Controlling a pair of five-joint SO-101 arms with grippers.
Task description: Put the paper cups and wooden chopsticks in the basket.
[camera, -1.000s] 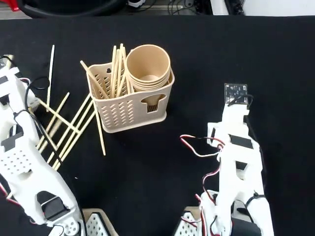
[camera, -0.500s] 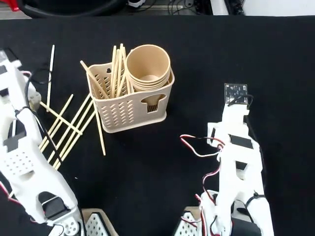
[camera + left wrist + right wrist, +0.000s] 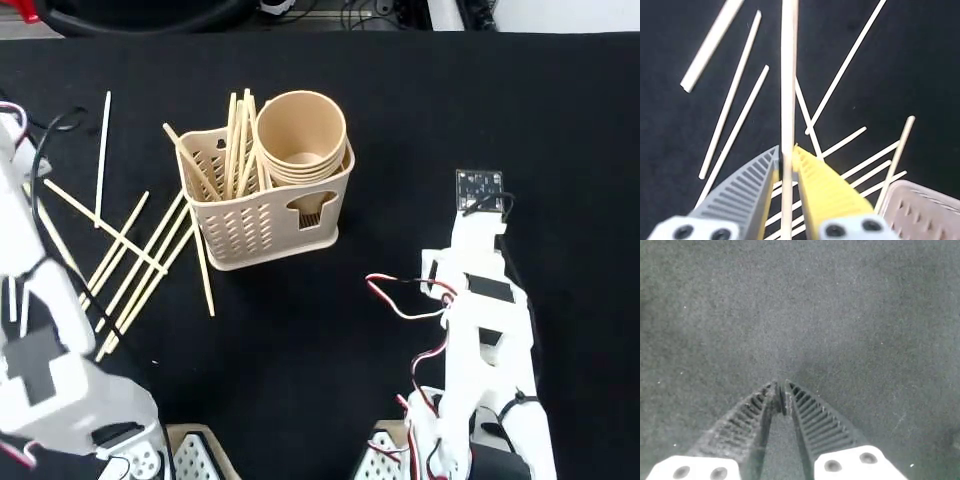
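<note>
Nearest us, the right gripper [image 3: 780, 390] hangs low over the black table [image 3: 400, 120]. Its jaws are pressed together with nothing between them. That arm sits well apart from the work, off to the right of the basket [image 3: 265, 225].

The left gripper [image 3: 786, 152] is clamped on one chopstick [image 3: 788, 75]. The grey and yellow jaws pinch the stick part-way along its length, and the free end points out ahead over the table. It hangs above the loose chopsticks [image 3: 140, 265], with a corner of the basket just off to one side in the left wrist view.

Further out, those loose sticks lie in a rough fan on the table to the left of the basket. Several are nearly parallel and one lies across them. We count at least six. One more stick [image 3: 203, 270] lies just beside the basket's near-left corner. We cannot tell whether it touches.

The basket stands upright near mid-table. A nested stack of cups [image 3: 300, 130] sits in its right side, mouth up. A sheaf of sticks [image 3: 238, 140] stands in its left side, leaning a little.

Farthest out on the left, a lone stick [image 3: 103, 155] lies apart from the rest.

Our reading is that the cups are done, since every cup we see is in the basket. The chopsticks are partly done: some are in the basket, one is in the left gripper, and the fan, the two strays and a few other loose sticks are left to collect.
</note>
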